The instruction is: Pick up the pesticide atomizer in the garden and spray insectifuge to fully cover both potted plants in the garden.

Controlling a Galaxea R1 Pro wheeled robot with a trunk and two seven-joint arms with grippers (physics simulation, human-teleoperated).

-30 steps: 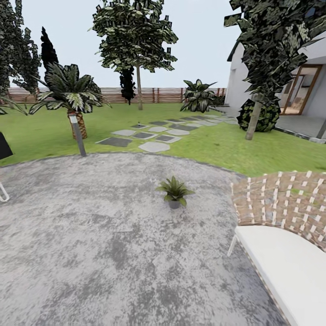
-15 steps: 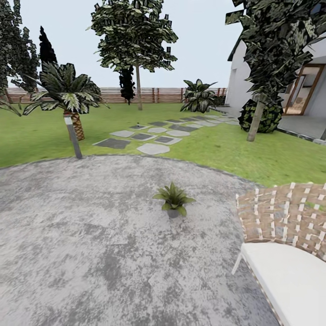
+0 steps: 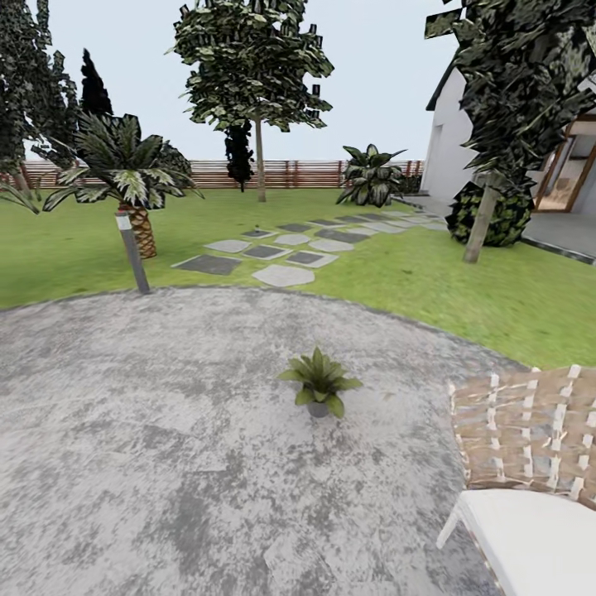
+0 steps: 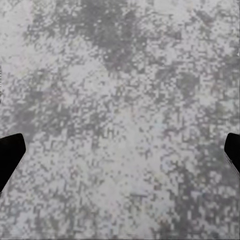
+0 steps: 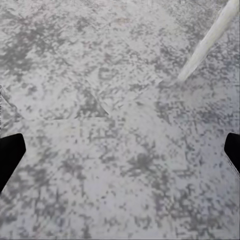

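Observation:
One potted plant (image 3: pixel 319 382), a low rosette of pointed green leaves in a small grey pot, stands on the round grey stone patio (image 3: pixel 165 430) near the middle of the head view. The pesticide atomizer is out of view. My left gripper (image 4: pixel 120 150) hangs open over bare patio stone, its dark fingertips (image 4: pixel 10 152) at the picture's edges with nothing between them. My right gripper (image 5: pixel 120 155) is open too, above stone, with a white chair leg (image 5: pixel 207 42) close by.
A woven-back chair with a white seat (image 3: pixel 530 472) stands at the right of the patio. A grey bollard lamp (image 3: pixel 132 252) and a palm (image 3: pixel 124 170) stand at the patio's far left edge. Stepping stones (image 3: pixel 281 252) cross the lawn toward the fence (image 3: pixel 290 174). A house (image 3: pixel 530 149) is at the right.
The whole head view has shifted: the plant and the chair now sit lower in the picture, and the dark object at the left edge has left the view. The camera moved.

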